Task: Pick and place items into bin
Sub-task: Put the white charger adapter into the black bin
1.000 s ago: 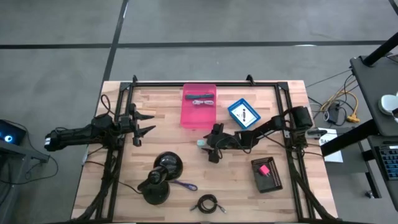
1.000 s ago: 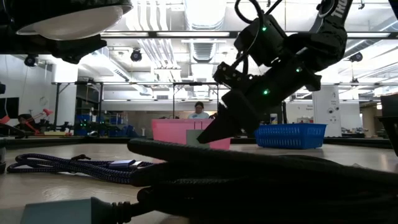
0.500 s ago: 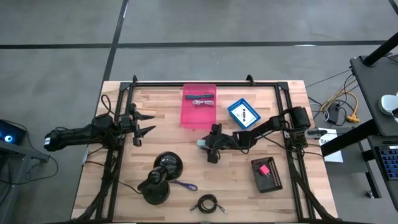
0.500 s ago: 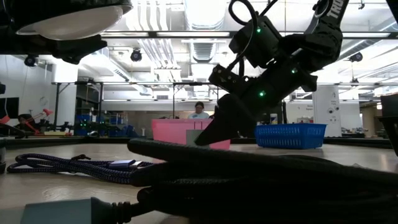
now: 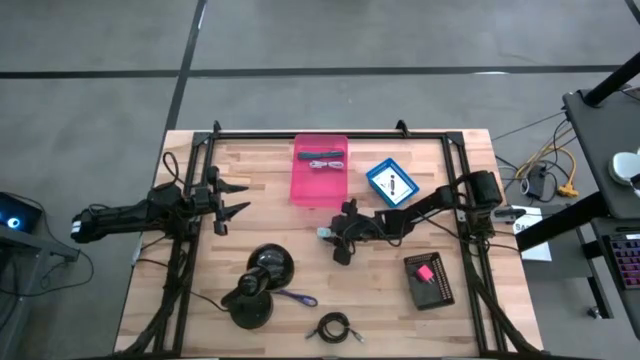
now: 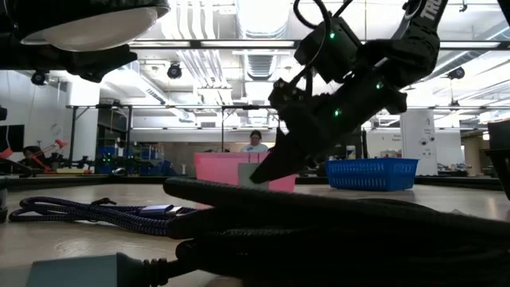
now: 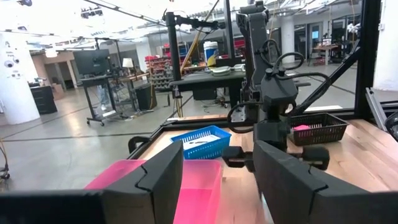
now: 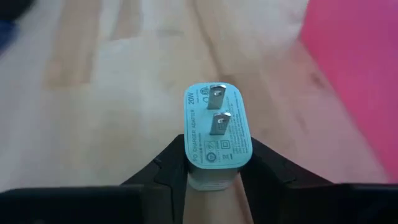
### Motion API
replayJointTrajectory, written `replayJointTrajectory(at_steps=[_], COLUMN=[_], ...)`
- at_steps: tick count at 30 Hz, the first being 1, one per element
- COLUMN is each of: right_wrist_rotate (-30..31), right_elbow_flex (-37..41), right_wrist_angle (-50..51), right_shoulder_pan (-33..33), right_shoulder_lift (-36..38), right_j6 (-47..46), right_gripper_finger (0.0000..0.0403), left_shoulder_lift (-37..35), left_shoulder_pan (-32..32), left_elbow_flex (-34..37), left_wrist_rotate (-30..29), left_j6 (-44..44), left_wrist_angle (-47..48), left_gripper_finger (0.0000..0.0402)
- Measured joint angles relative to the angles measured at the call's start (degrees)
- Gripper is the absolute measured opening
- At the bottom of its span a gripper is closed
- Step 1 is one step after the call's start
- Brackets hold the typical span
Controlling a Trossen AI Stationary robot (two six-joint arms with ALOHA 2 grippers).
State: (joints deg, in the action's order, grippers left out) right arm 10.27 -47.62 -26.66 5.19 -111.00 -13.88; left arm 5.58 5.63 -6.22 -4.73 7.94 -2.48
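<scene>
The pale teal cube (image 8: 217, 134), a plug block with two metal prongs facing the wrist camera, sits on the table just in front of the pink bin (image 5: 319, 170). My right gripper (image 5: 333, 234) is shut on it. In the bin lie a teal cable and a white cable (image 5: 322, 160). A pink cube (image 5: 425, 272) lies in a black basket (image 5: 436, 292). A purple cable (image 5: 297, 298) and a black coiled cable (image 5: 333, 326) rest on the table near its front edge. My left gripper (image 5: 238, 197) waits open at the left, holding nothing. My right gripper pinches the pale teal cube by its two opposite side faces (image 8: 189, 163), one finger on each. The fingers (image 8: 268, 167) slant down at it from the table's right side. The cube's pronged face stays uncovered; its underside is hidden, so whether it rests on the table I cannot tell.
A blue basket (image 5: 391, 182) with a small item stands right of the pink bin. A large black object with two round parts (image 5: 258, 285) sits at the front left. Bare wood lies between my left gripper and the bin.
My right gripper has stayed over the pale teal cube and its fingers have closed in from wide apart onto the cube's sides, the wrist rolling a little. The cube has kept its place.
</scene>
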Motion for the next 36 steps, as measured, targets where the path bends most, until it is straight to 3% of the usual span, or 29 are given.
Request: replayJointTrajectory(at_steps=[7,20,29,36], right_wrist_rotate=[-1.4,-1.4,-1.8,-7.6], right_elbow_flex=[-0.3,-12.9,-22.6,-23.0], right_wrist_angle=[10.9,59.5,88.7,94.2], right_shoulder_pan=[0.8,9.0,18.3,25.0], right_shoulder_lift=[5.9,19.7,22.1,22.1], right_j6=[-9.1,-30.5,-47.7,-64.7], right_gripper_finger=[0.0105,0.0105,0.0105,0.0105], left_shoulder_lift=[0.0,0.1,0.3,0.3], left_shoulder_pan=[0.0,0.0,0.0,0.0], left_elbow_flex=[0.0,0.1,0.1,0.1], left_wrist_rotate=[0.0,0.0,0.0,0.0], left_j6=[0.0,0.5,0.5,0.5], left_wrist_angle=[0.0,-0.2,-0.1,-0.1], left_gripper_finger=[0.018,0.018,0.018,0.018])
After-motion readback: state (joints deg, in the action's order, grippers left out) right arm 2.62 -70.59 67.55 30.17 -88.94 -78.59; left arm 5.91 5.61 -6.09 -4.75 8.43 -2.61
